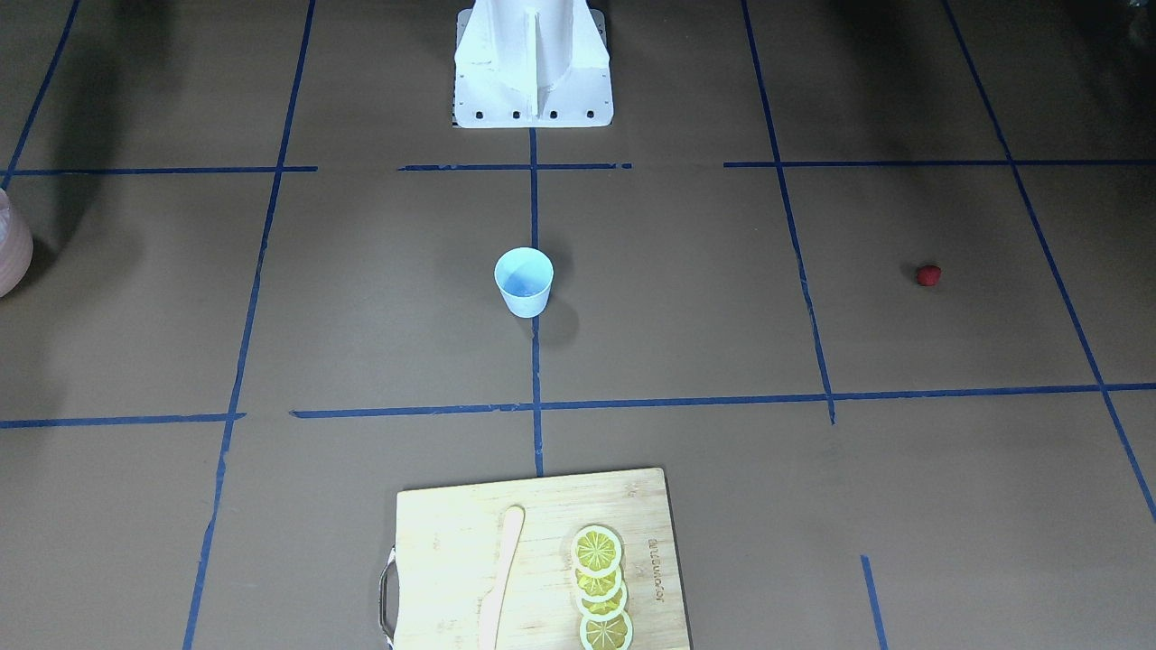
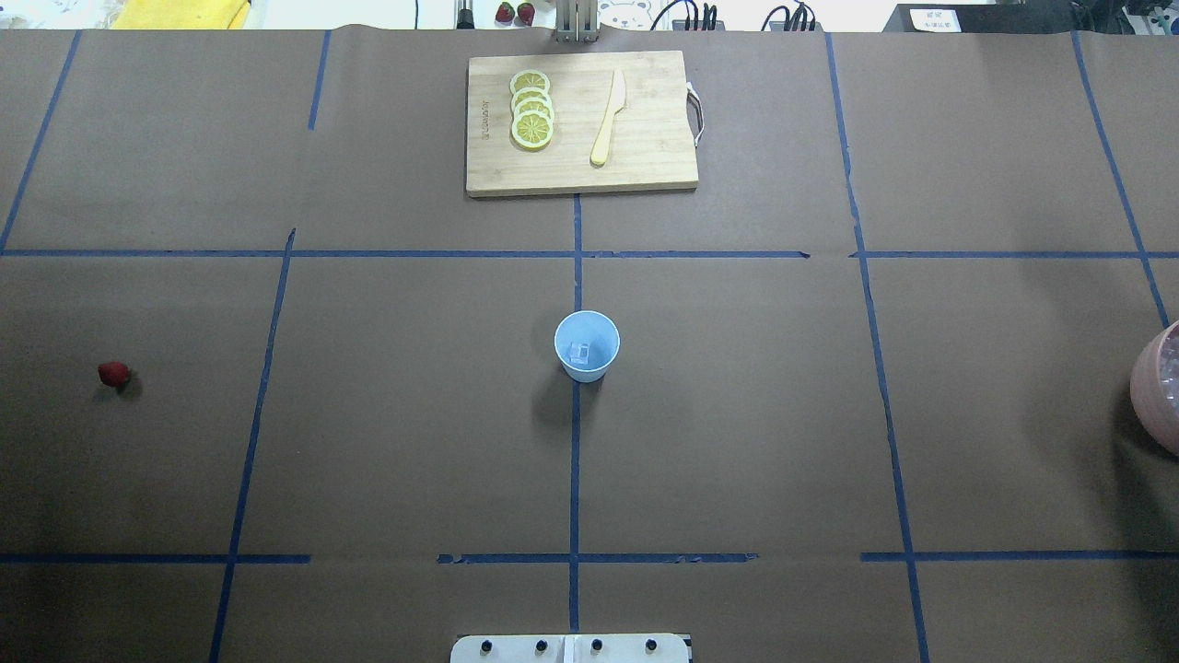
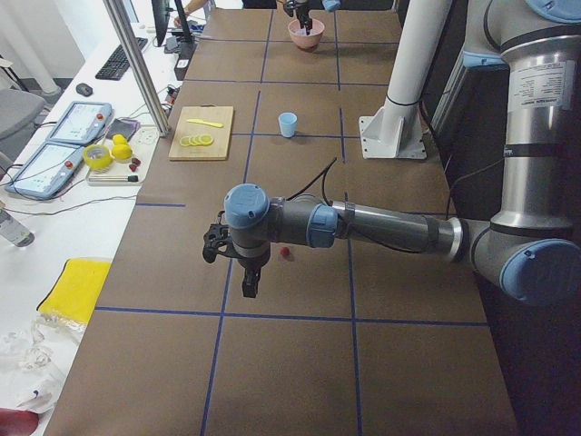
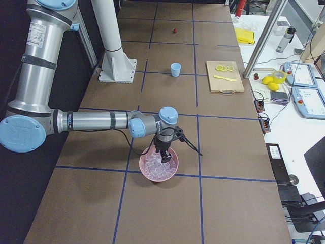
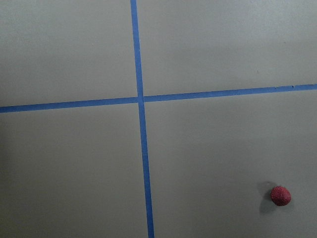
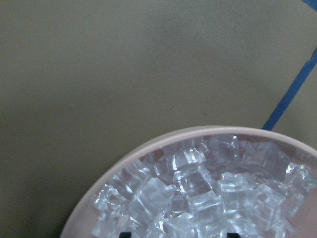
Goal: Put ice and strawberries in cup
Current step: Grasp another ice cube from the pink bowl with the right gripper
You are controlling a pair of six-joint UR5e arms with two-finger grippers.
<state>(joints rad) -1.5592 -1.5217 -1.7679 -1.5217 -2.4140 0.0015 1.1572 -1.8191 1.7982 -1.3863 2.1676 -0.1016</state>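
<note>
Blue is the colour of the little cup (image 2: 587, 345), and it stands upright in the middle of the brown table (image 2: 387, 442), right on a line of blue tape. One clear ice cube (image 2: 579, 351) lies at the bottom of the cup. Far from the cup, on the robot's right side, sits a pink bowl (image 2: 1147, 405). It is piled full of ice (image 6: 198, 193), many clear little blocks heaped together. The right gripper (image 4: 165, 158) hangs point-down over the bowl, just above the heap or touching it. Its fingers are apart, and they have no block. Far from the cup on the other side, the robot's left, the small red strawberry (image 2: 113, 373) lies alone on the table. The left gripper (image 3: 249, 289) hangs near the strawberry but not over it, and it is not touching it. I cannot tell how its fingers stand. Past the cup, away from the robot, lies a wooden board (image 2: 645, 166). A row of yellow lemon slices (image 2: 532, 109) and a pale knife (image 2: 608, 120) rest on the board.
</note>
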